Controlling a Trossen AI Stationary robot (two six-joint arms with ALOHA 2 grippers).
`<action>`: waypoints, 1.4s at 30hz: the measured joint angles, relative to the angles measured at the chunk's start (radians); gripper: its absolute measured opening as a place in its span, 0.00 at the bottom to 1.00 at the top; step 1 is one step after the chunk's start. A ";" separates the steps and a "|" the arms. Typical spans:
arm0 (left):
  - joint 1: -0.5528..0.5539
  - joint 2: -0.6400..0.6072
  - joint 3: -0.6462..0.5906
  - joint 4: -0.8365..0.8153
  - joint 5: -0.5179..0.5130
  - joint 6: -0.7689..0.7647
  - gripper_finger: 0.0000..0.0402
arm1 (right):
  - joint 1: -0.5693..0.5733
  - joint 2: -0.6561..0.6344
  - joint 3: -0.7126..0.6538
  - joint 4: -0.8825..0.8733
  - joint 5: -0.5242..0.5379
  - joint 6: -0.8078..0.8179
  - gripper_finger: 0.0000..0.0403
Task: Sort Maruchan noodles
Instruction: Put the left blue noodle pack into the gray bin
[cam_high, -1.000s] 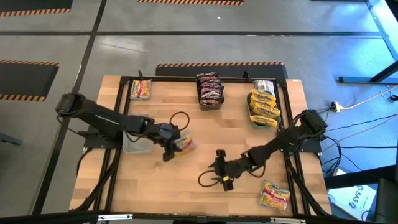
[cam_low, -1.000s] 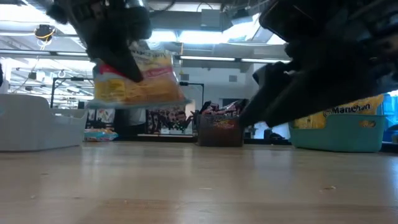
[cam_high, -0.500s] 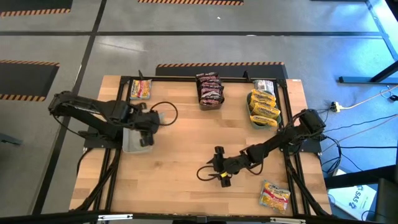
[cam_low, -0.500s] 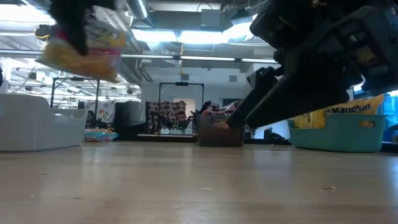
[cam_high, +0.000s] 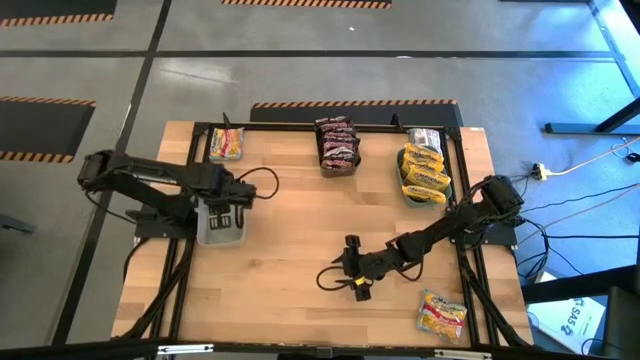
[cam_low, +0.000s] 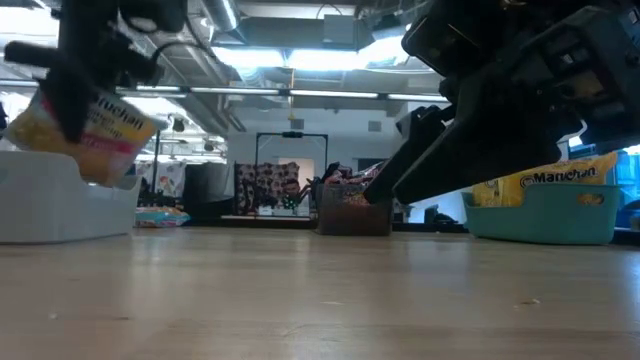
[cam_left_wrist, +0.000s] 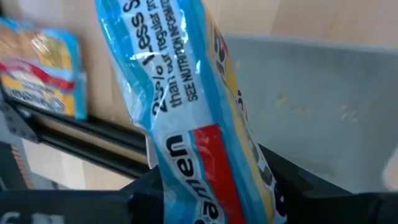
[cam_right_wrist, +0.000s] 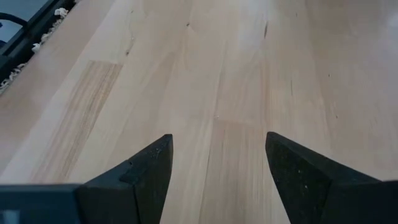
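Observation:
My left gripper (cam_high: 228, 216) hangs over the grey bin (cam_high: 208, 236) at the table's left, shut on a noodle packet (cam_low: 85, 135) that is blue, white, red and yellow (cam_left_wrist: 186, 93). My right gripper (cam_high: 350, 262) stands open low over bare wood in the near middle (cam_right_wrist: 217, 168), with nothing between its fingers. One packet (cam_high: 226, 143) lies flat at the far left corner and another (cam_high: 442, 314) at the near right. Dark red packets fill a dark bin (cam_high: 337, 145). Yellow ones fill a teal bin (cam_high: 424, 172). My left gripper pinches the packet between its two fingers near one end (cam_left_wrist: 211, 180), pressing on its flat faces. The fingers come from above, pointing steeply down. The packet is lifted clear and hangs tilted just above the grey bin's rim (cam_low: 40, 165).
A black frame (cam_high: 190, 180) runs round the table's edges. Cables loop on the wood near both grippers (cam_high: 330, 285). The three bins stand along the far and left sides, and open wood lies between the two arms.
My left gripper has carried the packet from the table's middle toward the left edge, until it is over the grey bin. It has also tipped from slanting to pointing steeply down. The packet stays in its hold, clear of the table.

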 joint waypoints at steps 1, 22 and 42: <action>0.015 -0.001 -0.018 0.008 0.003 0.017 0.35 | 0.000 0.000 0.000 0.000 0.000 0.000 0.60; 0.194 -0.001 -0.173 0.374 -0.039 0.240 0.35 | 0.000 0.000 0.000 0.000 -0.004 -0.001 0.60; 0.228 -0.001 -0.205 0.474 -0.080 0.366 0.52 | 0.000 0.000 0.000 0.016 -0.046 -0.001 0.60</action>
